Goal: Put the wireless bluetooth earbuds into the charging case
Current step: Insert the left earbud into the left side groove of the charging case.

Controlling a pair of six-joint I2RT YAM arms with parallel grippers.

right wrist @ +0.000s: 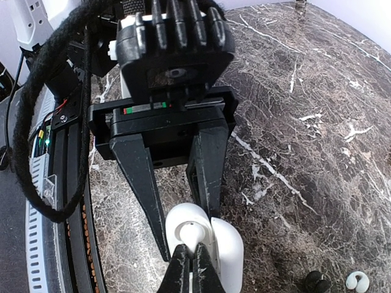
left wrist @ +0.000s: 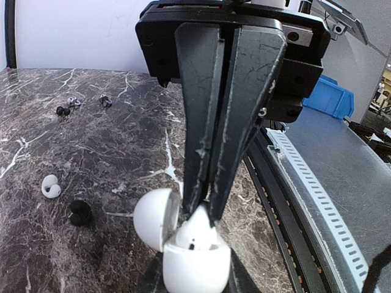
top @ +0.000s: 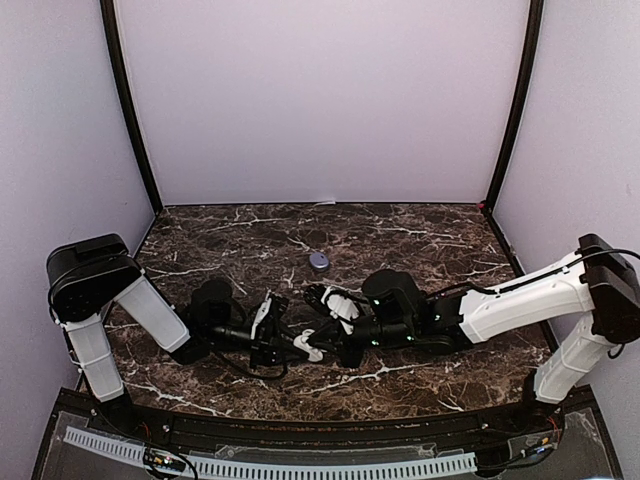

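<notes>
The left gripper (right wrist: 188, 237) is clamping the open white case (left wrist: 195, 268); the right gripper (left wrist: 204, 210), fingers pressed together, is pointing into the case at a white earbud (right wrist: 189, 231) sitting inside; loose earbuds (left wrist: 51, 187) are lying near the case

Dark marbled table (top: 420, 235) carries a bluish case (top: 318, 261), a white earbud (left wrist: 51, 186) and a black earbud (left wrist: 79, 212)

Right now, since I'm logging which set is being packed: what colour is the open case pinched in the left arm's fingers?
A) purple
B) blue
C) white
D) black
C: in the left wrist view the fingers of the left gripper are closed on the rim of an open charging case that is plainly white.
</notes>
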